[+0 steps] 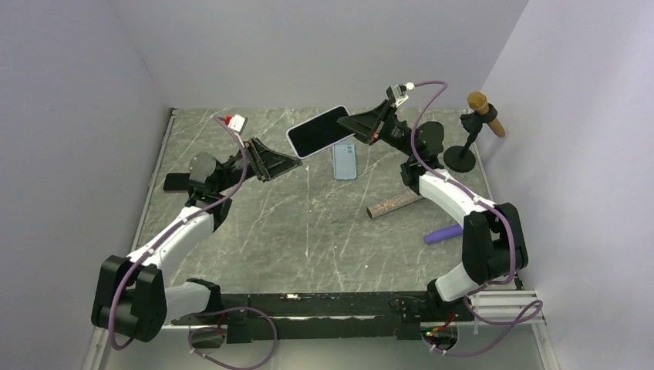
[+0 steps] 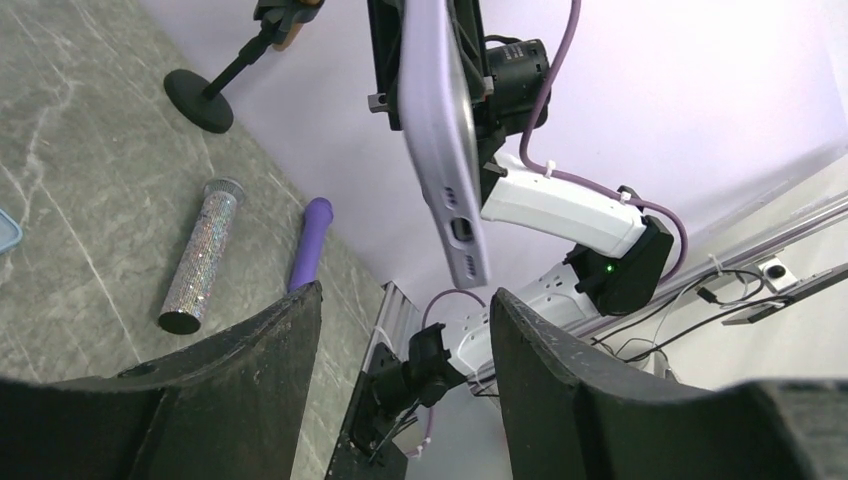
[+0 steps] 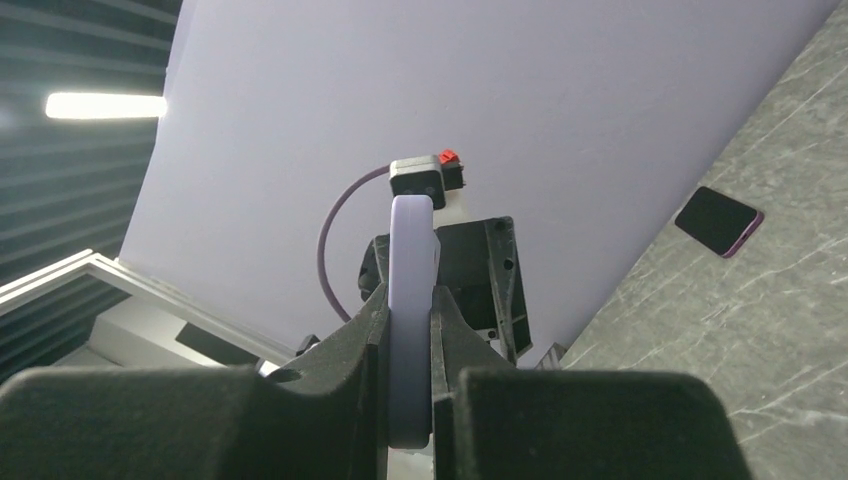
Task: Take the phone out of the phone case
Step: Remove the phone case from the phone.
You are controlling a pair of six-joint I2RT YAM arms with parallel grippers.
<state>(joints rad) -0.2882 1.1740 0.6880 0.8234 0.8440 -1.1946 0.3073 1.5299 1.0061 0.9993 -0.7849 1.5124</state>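
A phone (image 1: pixel 318 131) with a black screen sits in a lavender case and hangs tilted in the air over the back of the table. My right gripper (image 1: pixel 348 124) is shut on its right end. In the right wrist view the case's lavender edge (image 3: pixel 410 260) is pinched between the two fingers of the right gripper (image 3: pixel 408 295). My left gripper (image 1: pixel 295 163) stands open just below and left of the phone's free end, touching nothing. In the left wrist view the phone's edge (image 2: pixel 440 130), with its port cutout, hangs above the empty gap of the left gripper (image 2: pixel 405 292).
A light blue phone case (image 1: pixel 345 161) lies flat under the held phone. A glittery cylinder (image 1: pixel 395 204) and a purple cylinder (image 1: pixel 443 233) lie at the right. A microphone on a stand (image 1: pixel 480 116) is at the back right. A dark phone (image 1: pixel 176 182) lies at the left edge.
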